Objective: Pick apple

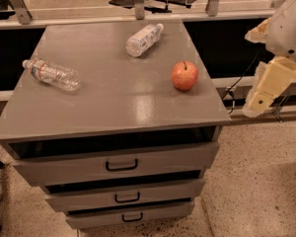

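Single view, set high on near side of grey metal drawer desk, close, looking down and far across its top; drawer fronts in shot. At right edge, cream pincer, beside desk.

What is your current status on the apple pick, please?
Gripper hangs right of the cabinet, off its top. Apple upright near the right edge, untouched. Two bottles lie farther away, none between.

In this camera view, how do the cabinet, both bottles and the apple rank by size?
1. Grey drawer cabinet.
2. Left clear plastic bottle and rear clear plastic bottle: the left one larger.
3. Round red-orange apple.
The cream gripper hangs right of the cabinet.
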Robot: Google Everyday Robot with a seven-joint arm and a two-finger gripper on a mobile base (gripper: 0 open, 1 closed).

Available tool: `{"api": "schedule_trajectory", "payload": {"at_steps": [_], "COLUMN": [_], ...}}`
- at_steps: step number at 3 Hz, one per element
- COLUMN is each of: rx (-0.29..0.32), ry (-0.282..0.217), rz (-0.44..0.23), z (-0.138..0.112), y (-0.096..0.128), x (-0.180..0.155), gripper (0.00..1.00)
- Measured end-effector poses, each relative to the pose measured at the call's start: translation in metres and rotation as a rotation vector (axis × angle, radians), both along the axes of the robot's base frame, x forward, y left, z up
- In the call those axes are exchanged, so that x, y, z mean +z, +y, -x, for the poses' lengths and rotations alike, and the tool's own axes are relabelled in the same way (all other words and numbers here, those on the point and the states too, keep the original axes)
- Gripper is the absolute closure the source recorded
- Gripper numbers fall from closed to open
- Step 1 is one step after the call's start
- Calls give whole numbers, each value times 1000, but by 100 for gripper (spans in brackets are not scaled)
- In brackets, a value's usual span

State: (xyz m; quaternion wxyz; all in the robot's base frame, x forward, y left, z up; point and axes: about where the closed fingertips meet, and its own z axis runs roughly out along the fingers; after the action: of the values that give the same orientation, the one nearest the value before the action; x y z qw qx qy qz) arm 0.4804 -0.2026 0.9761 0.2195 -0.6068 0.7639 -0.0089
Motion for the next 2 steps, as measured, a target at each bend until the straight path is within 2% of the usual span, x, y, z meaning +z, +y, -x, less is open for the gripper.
{"api": "schedule_trajectory", "payload": {"at_steps": [2], "rx": [77], "ry": [-41], "rz": [-171], "z": [-45], "y": [48], "x": [-26], "gripper": [0]}}
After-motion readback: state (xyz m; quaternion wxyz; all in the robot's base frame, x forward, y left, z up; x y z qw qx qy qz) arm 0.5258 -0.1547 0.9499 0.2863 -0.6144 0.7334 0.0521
